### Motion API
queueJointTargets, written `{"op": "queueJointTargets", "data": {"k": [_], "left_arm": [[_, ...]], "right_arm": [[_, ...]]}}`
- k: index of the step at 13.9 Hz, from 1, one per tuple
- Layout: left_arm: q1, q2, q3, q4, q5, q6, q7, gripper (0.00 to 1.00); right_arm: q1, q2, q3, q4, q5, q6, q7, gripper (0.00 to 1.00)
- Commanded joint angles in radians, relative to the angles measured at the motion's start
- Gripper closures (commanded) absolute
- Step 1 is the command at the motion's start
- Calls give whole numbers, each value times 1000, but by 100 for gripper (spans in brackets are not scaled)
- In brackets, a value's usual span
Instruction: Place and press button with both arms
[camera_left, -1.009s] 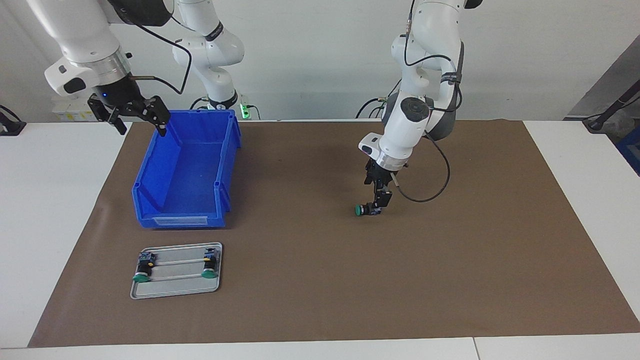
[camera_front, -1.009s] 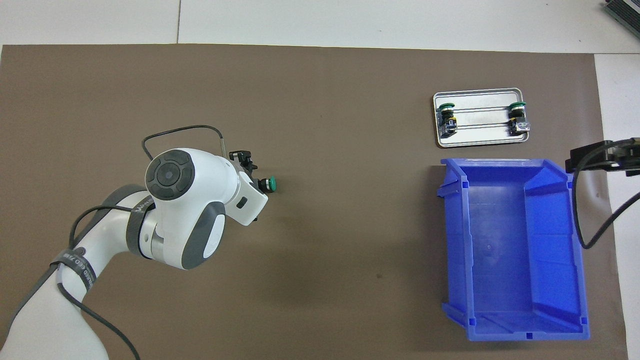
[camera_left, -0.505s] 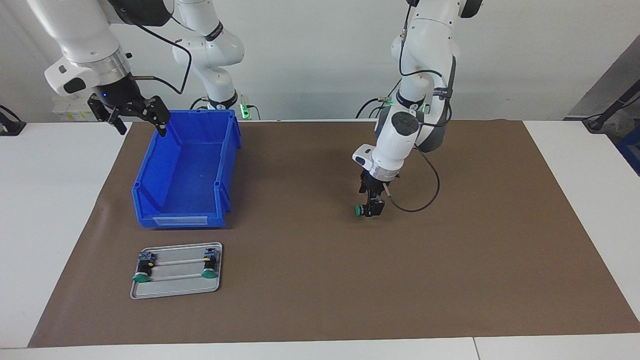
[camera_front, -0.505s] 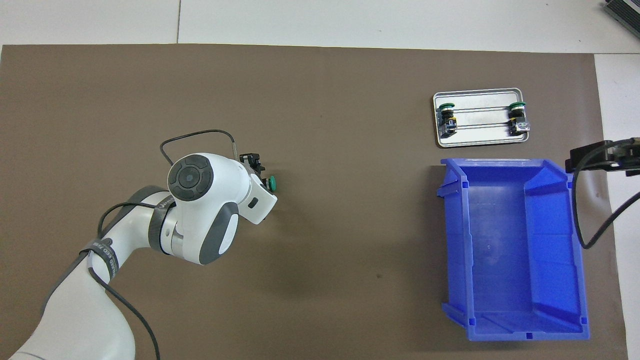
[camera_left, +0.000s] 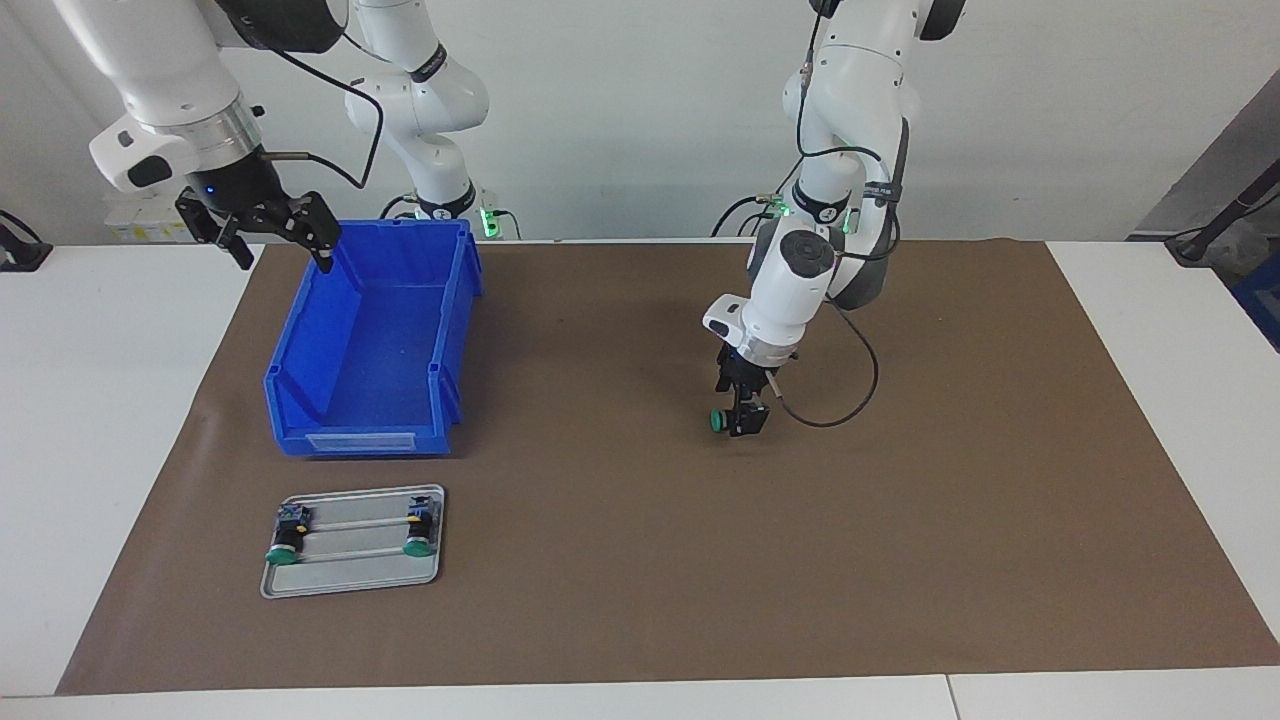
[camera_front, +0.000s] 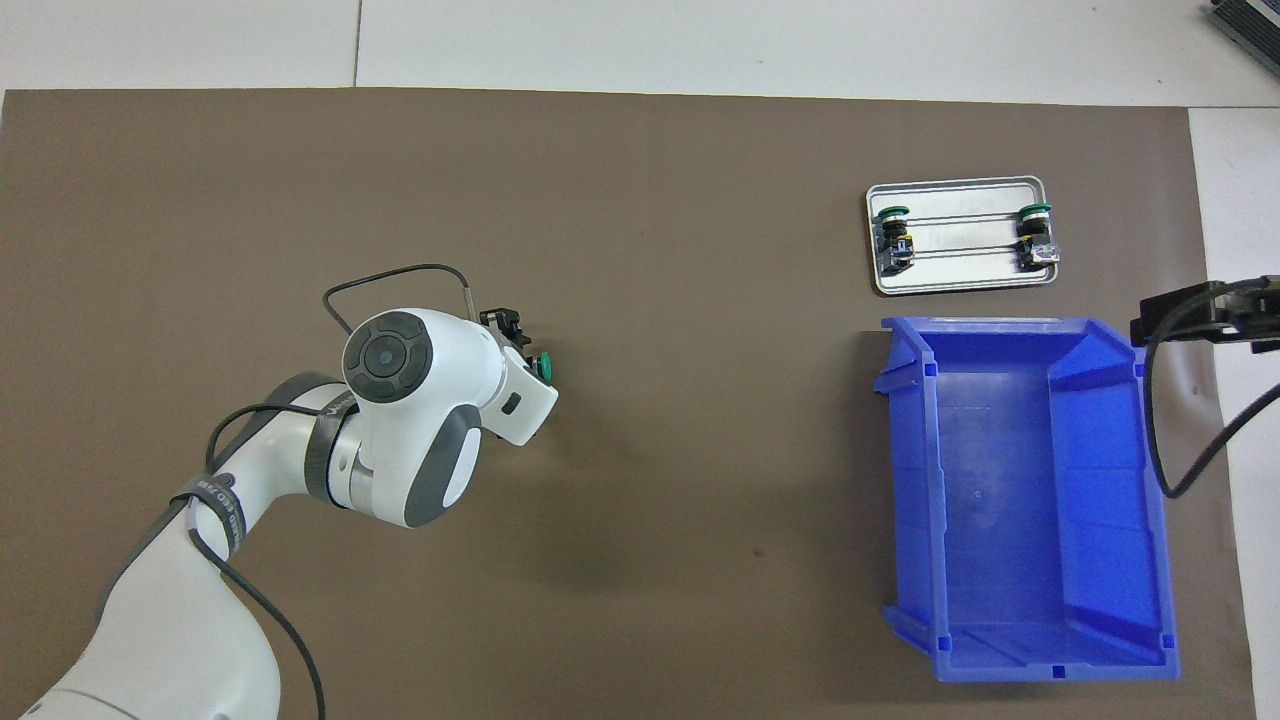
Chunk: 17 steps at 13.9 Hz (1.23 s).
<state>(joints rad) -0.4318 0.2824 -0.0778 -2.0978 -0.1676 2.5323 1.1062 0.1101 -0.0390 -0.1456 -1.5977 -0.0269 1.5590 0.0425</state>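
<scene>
A button (camera_left: 718, 420) with a green cap lies on its side on the brown mat near the table's middle; its cap (camera_front: 543, 368) also shows in the overhead view. My left gripper (camera_left: 745, 418) is down at the mat, open, straddling the button's black body, with one finger (camera_front: 510, 322) showing clear of it. Most of the body is hidden by the gripper and wrist. My right gripper (camera_left: 285, 262) hangs open and empty in the air over the blue bin's corner at the right arm's end of the table, waiting.
The blue bin (camera_left: 360, 440) stands empty on the mat. Farther from the robots than the bin lies a metal tray (camera_left: 350, 585) carrying two more green-capped buttons (camera_left: 285, 540) (camera_left: 420, 535). The left arm's cable loops beside its wrist.
The left arm's wrist has swung slightly toward the right arm's end of the table, standing more upright over the button. The button and the right arm have stayed put.
</scene>
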Motion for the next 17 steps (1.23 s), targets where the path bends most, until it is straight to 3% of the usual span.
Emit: {"op": "queueJointTargets", "data": {"k": [1, 8, 17], "left_arm": [[-21, 12, 15, -8, 14, 34, -32, 11], [-21, 11, 15, -19, 13, 29, -45, 41], [-12, 20, 15, 10, 14, 22, -39, 56]], "right_arm": [[-3, 1, -3, 2, 2, -14, 13, 0], [-3, -2, -3, -5, 2, -14, 13, 0], [-3, -2, -3, -8, 2, -14, 13, 0]]}}
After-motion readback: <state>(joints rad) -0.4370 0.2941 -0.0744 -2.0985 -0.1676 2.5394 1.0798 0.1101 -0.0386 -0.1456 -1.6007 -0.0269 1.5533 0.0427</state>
